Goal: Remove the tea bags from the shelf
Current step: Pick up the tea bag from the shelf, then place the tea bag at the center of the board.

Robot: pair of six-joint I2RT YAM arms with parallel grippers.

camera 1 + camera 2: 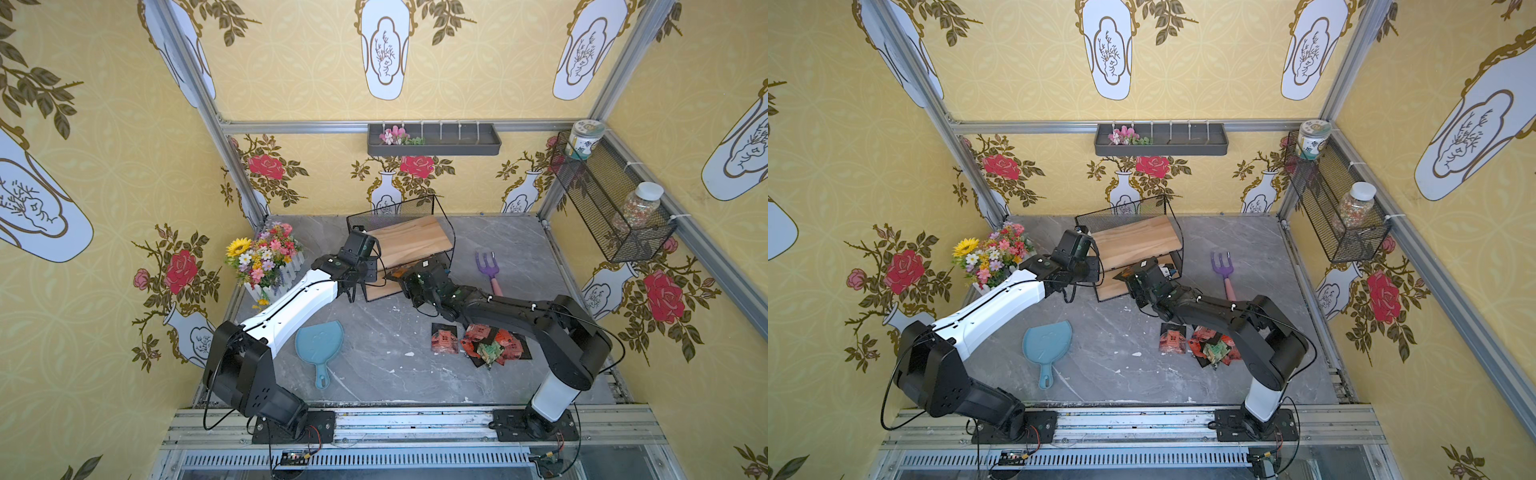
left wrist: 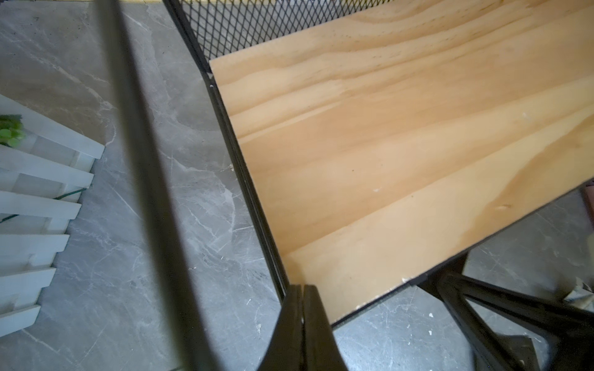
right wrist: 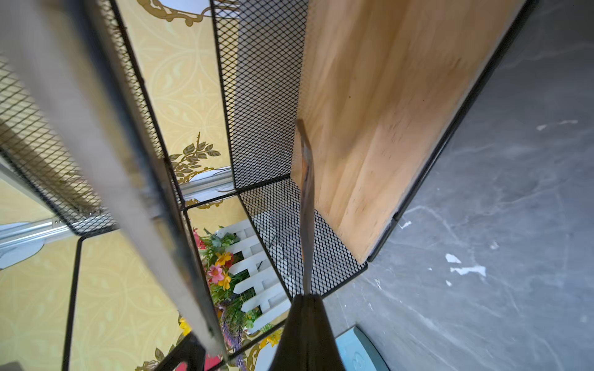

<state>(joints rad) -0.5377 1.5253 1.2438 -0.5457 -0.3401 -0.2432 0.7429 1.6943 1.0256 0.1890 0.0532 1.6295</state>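
Right claw pinches thin orange-brown foil tea bag, edge-on, just off the lower board of two-tier black wire shelf. Left claw closed at the shelf's front corner, likely steadying it. Red and green sachets heaped on grey marbled worktop.

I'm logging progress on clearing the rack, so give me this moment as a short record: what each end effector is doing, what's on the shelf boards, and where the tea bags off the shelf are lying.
Left end effector: shut, at a front corner of the shelf, no sachet in it
Right end effector: shut on a tea bag, seen edge-on, at the lower tier
Top board: bare
Lower board: visible part bare
Tea bags off the shelf: heaped on the table
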